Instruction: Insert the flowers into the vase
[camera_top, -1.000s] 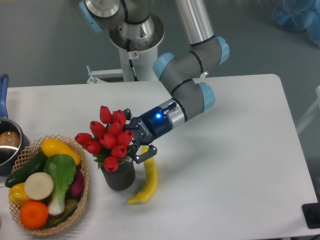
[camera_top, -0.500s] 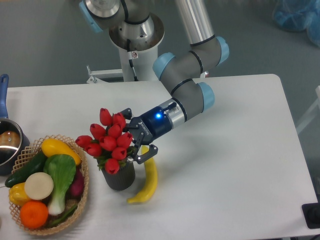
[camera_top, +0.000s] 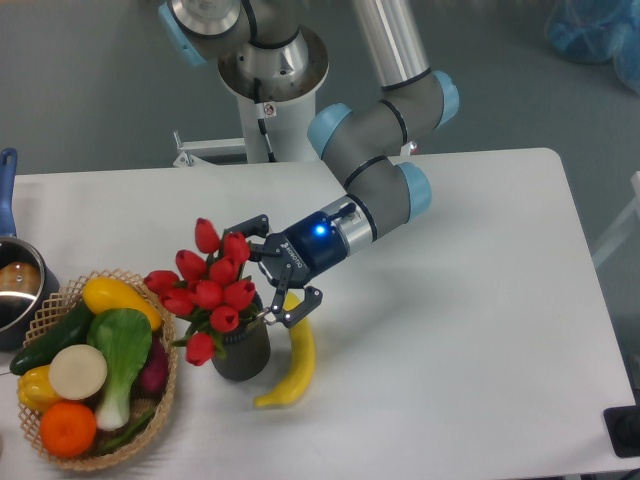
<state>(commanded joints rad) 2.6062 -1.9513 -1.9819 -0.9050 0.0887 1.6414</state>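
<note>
The flowers (camera_top: 207, 290) are a tight clump of glossy red tulip buds, plastic-looking, with bits of green leaf poking out underneath. They sit in the vase (camera_top: 241, 351) with the stems down inside the mouth, and the bunch leans off to the left so one bud hangs over the rim on that side. The vase is a short dark grey cylinder, matte, with a thick round lip; most of the top is hidden by the blooms.

The gripper (camera_top: 275, 270) is just right of the flowers, above the vase, with the fingers (camera_top: 290, 312) spread apart and the flowers loose between them, so it's not holding the bunch. It's black metal with a blue light glowing on the wrist.

Right beside the vase, touching or nearly so, lies a yellow banana (camera_top: 291, 368), smooth and curved. To the left of the vase is a woven basket (camera_top: 162, 400) full of shiny fake produce: an orange, a cucumber, something yellow, a leafy green. Farther left of the vase, at the edge, a metal pot (camera_top: 16, 285) with a blue handle. The worktop (camera_top: 460, 330) is plain white.
</note>
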